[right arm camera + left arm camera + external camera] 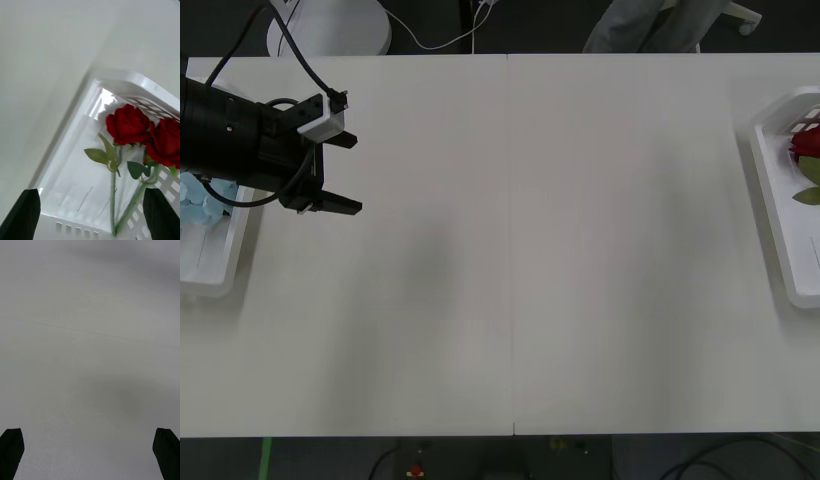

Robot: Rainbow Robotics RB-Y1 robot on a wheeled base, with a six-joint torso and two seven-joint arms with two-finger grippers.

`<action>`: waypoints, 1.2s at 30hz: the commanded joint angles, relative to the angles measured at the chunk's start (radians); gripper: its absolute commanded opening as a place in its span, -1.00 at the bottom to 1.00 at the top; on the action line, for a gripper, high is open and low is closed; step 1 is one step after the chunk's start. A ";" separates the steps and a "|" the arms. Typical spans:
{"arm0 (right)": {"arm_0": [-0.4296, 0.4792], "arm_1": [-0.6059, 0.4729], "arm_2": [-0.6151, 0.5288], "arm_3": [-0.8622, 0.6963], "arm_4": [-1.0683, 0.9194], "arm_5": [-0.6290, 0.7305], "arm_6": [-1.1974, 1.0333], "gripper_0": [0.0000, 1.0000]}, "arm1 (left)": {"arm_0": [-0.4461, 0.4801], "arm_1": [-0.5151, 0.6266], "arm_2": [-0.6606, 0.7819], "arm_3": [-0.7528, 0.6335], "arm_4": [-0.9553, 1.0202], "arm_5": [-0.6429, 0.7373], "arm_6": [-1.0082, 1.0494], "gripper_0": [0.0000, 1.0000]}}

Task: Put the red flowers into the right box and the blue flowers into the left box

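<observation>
Both roses (129,125) lie in right box (123,84) at table's right edge, blues (200,205) in left box (225,265); left gripper (335,172) and right gripper (90,213) both wide, empty, nothing left between them.

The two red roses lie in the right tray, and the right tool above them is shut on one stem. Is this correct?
Not entirely. The two red roses do lie in the right tray, but the right tool is open, not shut on a stem: the right wrist view shows its two black fingers wide apart at the corners, with both stems lying free between them.
</observation>
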 commanded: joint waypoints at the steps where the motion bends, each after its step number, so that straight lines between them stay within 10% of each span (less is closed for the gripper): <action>1: 0.057 -0.070 -0.017 -0.154 -0.145 0.043 0.122 0.59 | -0.042 -0.004 -0.007 -0.009 -0.004 -0.012 0.018 1.00; 13: 0.258 -0.096 -0.021 -0.524 -0.475 0.052 0.326 0.63 | -0.042 -0.004 -0.007 -0.009 -0.004 -0.012 0.018 1.00; 36: 0.398 -0.090 -0.014 -0.562 -0.892 -0.133 0.545 0.63 | -0.042 -0.004 -0.007 -0.009 -0.004 -0.012 0.018 1.00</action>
